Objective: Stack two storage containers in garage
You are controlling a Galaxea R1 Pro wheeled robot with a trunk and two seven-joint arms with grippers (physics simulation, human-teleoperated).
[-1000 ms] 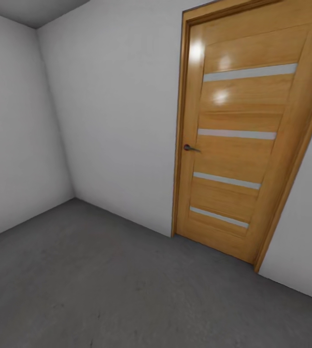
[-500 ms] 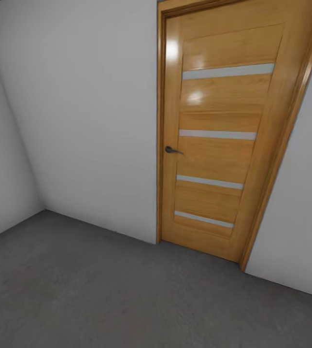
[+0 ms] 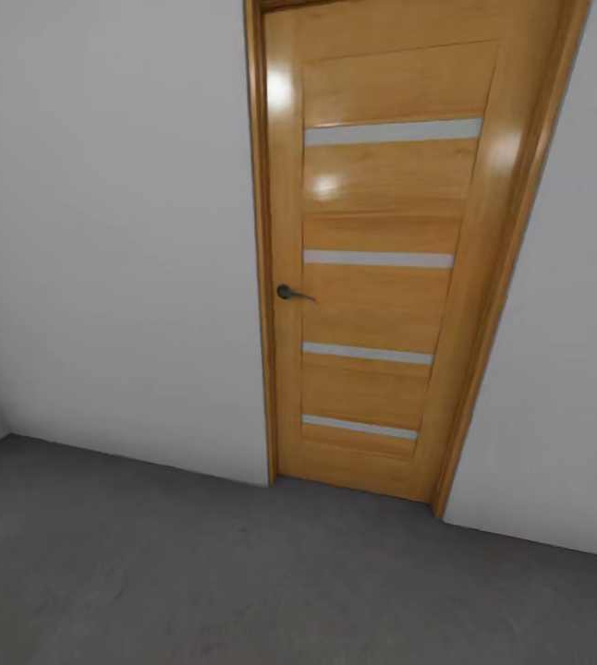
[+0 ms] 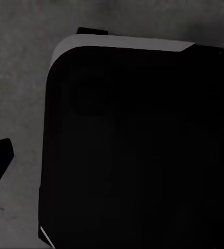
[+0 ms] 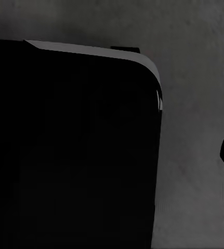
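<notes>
honey-coloured wood door (image 3: 382, 268) with a dark handle (image 3: 291, 294) is facing us, set in a pale grey wall (image 3: 114, 231) above the dark grey floor (image 3: 197, 573). we are seeing black robot bodywork (image 4: 137, 150) over concrete at both wrists; gripper states we cannot tell.

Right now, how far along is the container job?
Nothing looks done here: the head view shows a closed wooden door, white wall and bare grey floor, with no stacked containers. The wrist views give no sign of a carried box. Both moves look left.
</notes>
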